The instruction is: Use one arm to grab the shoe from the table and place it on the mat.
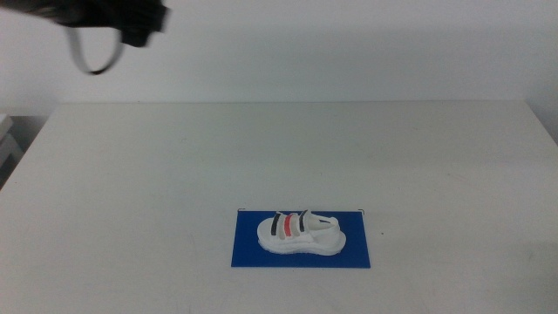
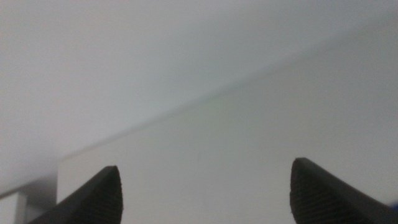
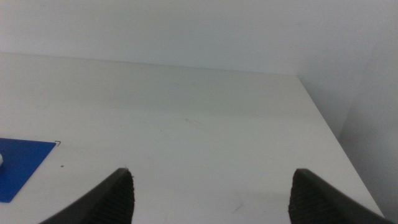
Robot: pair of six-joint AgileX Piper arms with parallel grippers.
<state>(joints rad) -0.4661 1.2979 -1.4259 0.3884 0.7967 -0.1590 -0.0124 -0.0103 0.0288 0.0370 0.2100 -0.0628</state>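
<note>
The shoe (image 1: pixel 301 234) lies flat on the mat (image 1: pixel 248 251), sole down, with all of it inside the blue rectangle. Its long axis runs along the mat's long side, across the middle view from left to right, and the black, red and black straps cross it. Nothing touches it. The mat sits on the table (image 1: pixel 174 166), toward the near edge and about midway across.

The left arm (image 1: pixel 113 17) is high in the far-left corner of the middle view, well apart from the shoe, with a cable loop hanging from it. Its gripper (image 2: pixel 205 193) has its jaws wide apart and empty, and its wrist camera sees mostly bare table and wall. The shoe lies well forward and to the right of it.

The right gripper (image 3: pixel 210 196) is out of the middle view; its jaws also stand wide apart with nothing between them. Its wrist view catches a corner of the mat off to one side, so it may be the nearer arm.

By how things lie, the placing looks done; no further grasp seems needed.
</note>
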